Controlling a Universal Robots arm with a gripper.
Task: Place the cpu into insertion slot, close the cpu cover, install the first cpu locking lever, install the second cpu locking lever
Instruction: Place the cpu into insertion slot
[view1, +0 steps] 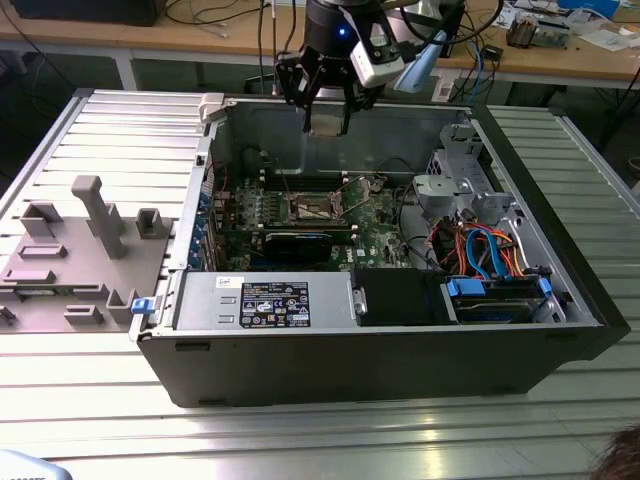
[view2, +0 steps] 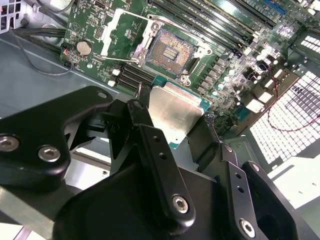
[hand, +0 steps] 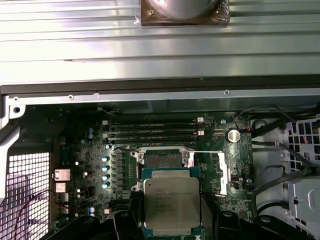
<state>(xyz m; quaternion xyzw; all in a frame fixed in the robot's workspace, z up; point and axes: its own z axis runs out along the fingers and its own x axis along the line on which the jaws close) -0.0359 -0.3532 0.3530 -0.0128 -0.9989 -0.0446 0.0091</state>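
Holding the cpu by its edges, our gripper is clamped on the chip. Its black fingers press on two opposite sides, and the silver-grey top shows in both wrist views. We see the chip hang clear above the green motherboard, near the insertion slot but not in it. The slot lies bare, its dark centre showing inside the silvery rim. The cpu cover is swung open and stands just beside the slot. Past the slot run the long memory slots. In the exterior view we find the arm reaching down over the open computer case, near its far wall. The case rests on a ribbed metal table, with a grey moulded holder beside it at the exterior view's left.
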